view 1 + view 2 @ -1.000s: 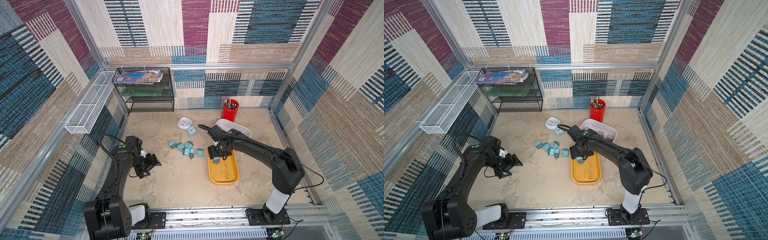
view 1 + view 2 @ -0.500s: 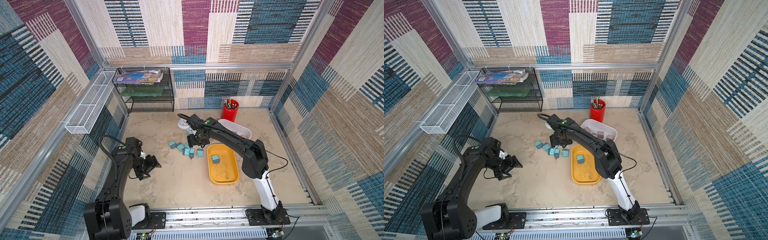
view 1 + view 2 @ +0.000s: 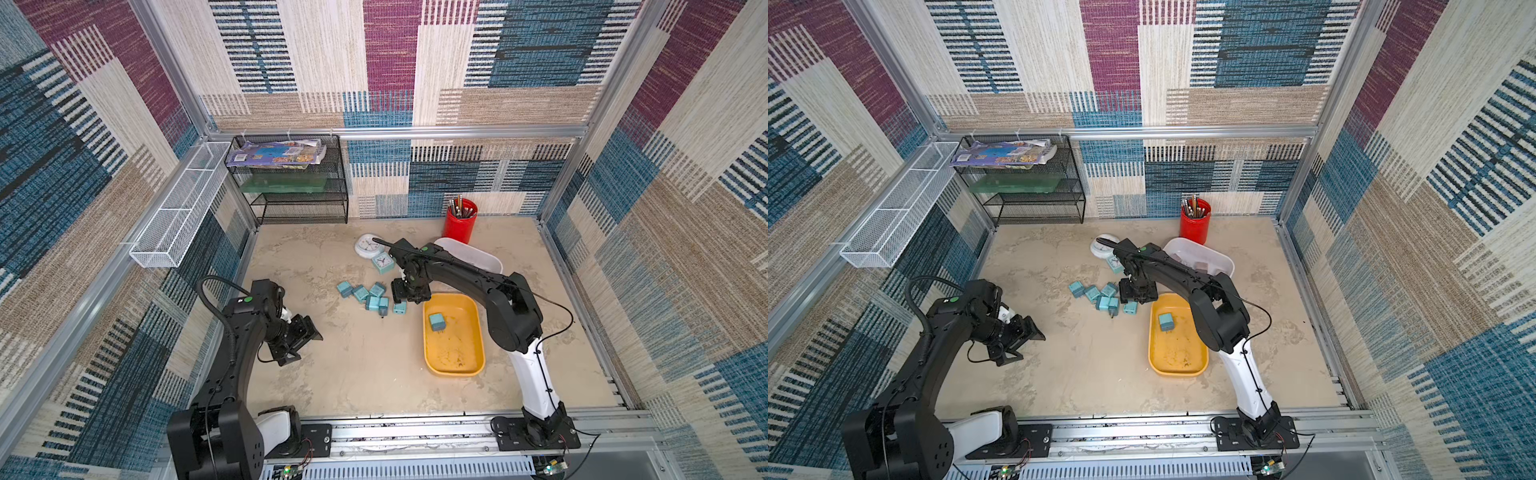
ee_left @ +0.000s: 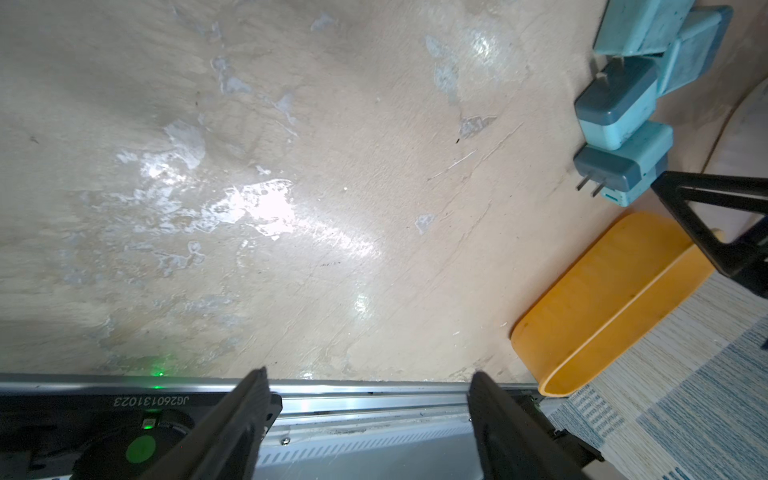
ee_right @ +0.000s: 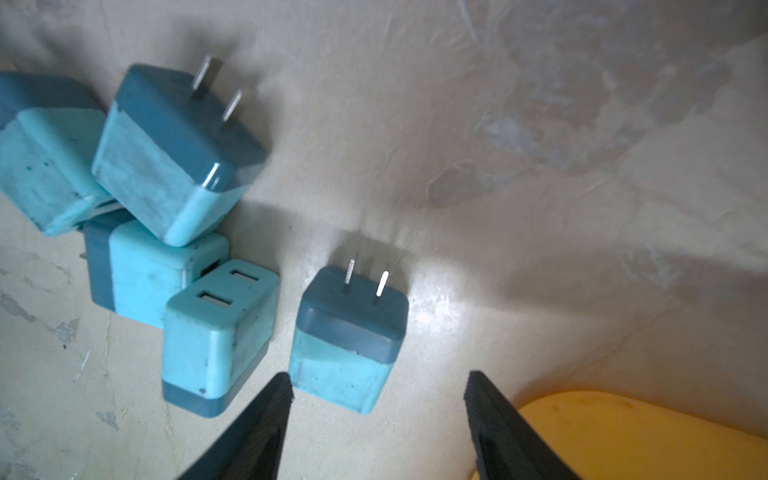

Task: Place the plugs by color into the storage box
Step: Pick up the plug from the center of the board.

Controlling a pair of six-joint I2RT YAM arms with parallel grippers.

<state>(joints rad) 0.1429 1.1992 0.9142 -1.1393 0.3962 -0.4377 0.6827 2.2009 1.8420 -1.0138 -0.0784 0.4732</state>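
The only legible marking reads JG260131023 (seen upside down), printed on the black base plate [image 4: 62, 405].

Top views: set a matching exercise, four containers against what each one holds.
Containers:
1. yellow tray
2. white tub
3. red cup
4. black mesh shelf

Contents:
A. mauve plugs
B. colourful booklets
C. one teal plug
D. thin upright sticks

Pairs: 1-C, 2-A, 3-D, 4-B
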